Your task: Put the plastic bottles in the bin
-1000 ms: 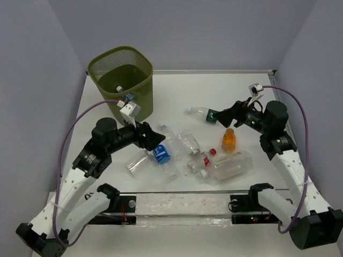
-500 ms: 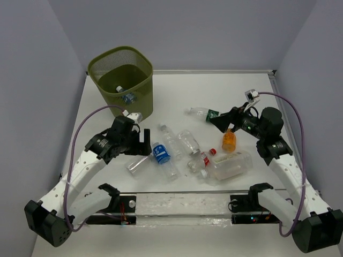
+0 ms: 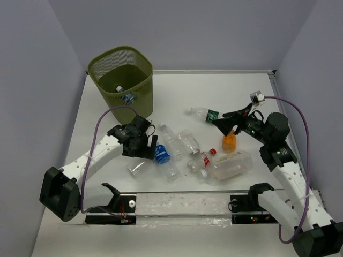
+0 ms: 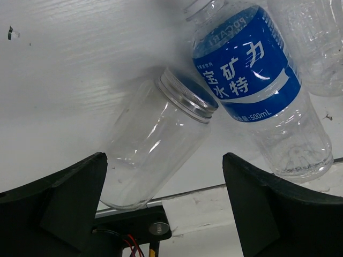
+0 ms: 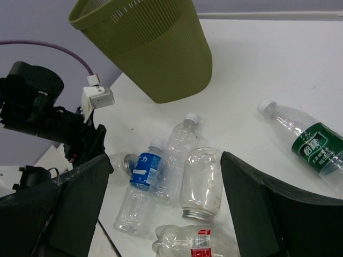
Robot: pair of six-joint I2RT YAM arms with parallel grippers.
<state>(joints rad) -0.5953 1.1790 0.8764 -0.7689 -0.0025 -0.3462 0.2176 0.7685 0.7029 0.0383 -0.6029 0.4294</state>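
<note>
Both left gripper and right gripper gape empty; clear wide-mouth bottle looks light, slick, crushable, so pinch mid-body.

top overhead; left wrist close, downward; right wrist oblique; blue bottle shared

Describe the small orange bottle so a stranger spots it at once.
Start at the olive-green bin in the far left corner of the table, then cross to the right half. There, just beyond the large squarish clear bottle, sits the small orange bottle, the only orange one among clear bottles.
</note>
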